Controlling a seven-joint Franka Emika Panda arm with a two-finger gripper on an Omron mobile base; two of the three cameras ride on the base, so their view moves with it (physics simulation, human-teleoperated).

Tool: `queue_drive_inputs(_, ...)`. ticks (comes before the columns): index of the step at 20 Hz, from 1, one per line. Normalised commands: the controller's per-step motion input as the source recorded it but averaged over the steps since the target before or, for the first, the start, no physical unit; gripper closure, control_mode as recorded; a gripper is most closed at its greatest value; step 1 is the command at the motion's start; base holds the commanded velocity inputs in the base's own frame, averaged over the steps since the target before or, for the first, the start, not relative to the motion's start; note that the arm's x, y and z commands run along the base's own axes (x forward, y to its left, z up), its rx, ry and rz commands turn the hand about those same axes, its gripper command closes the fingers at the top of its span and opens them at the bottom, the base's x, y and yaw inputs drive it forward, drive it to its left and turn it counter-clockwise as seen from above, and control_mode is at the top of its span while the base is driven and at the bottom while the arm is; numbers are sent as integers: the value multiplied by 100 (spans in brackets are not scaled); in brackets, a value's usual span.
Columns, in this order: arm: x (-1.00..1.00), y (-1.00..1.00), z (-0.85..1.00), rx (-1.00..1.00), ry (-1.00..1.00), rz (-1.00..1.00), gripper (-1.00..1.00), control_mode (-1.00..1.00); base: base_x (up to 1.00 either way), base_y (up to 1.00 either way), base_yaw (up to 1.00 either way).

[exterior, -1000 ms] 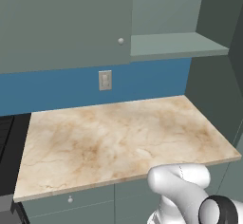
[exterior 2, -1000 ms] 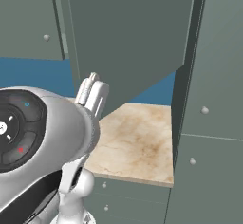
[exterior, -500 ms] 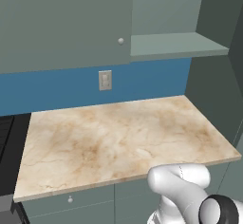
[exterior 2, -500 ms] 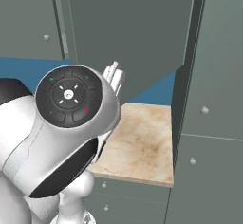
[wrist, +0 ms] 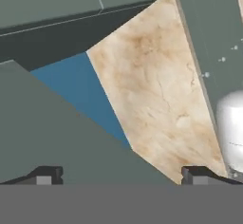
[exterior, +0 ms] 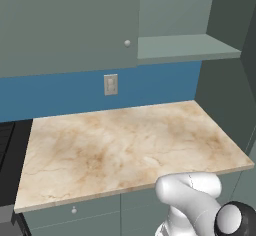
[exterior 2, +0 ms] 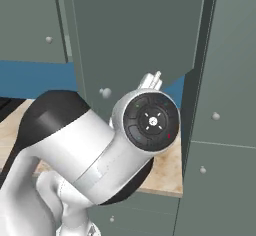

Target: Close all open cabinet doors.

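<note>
An open cabinet door, a large grey-green panel with a round silver knob near its lower corner, swings out toward the base. In the hand view the same door fills the lower left, close in front of my gripper. The two fingertips stand wide apart with nothing between them, so the gripper is open. Its white hand peeks out behind the round black wrist, near the door's lower edge. The cabinet's bare shelf is exposed. The closed cabinet door to its left has a knob.
A marble counter runs below, with a blue backsplash and a wall outlet. Drawer fronts sit under the counter edge. A tall grey-green cabinet stands to the right. A black appliance edge borders the counter's left.
In the right base view my wrist has swung to the right and the hand now sits near the open door's lower edge. The door and the base have not moved.
</note>
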Motion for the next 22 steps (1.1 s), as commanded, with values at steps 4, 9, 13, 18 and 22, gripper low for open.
queue_drive_inputs(4,42,-11,0,22,-10,9,-100,-100,0,0,0)
queue_drive_inputs(9,34,-6,-3,18,-16,19,-100,-100,0,0,0)
queue_drive_inputs(13,33,0,-9,13,-22,23,-100,-100,0,0,0)
queue_drive_inputs(18,33,2,-3,6,-23,20,-100,-100,0,0,0)
queue_drive_inputs(22,19,24,1,0,-24,9,-100,-100,0,0,0)
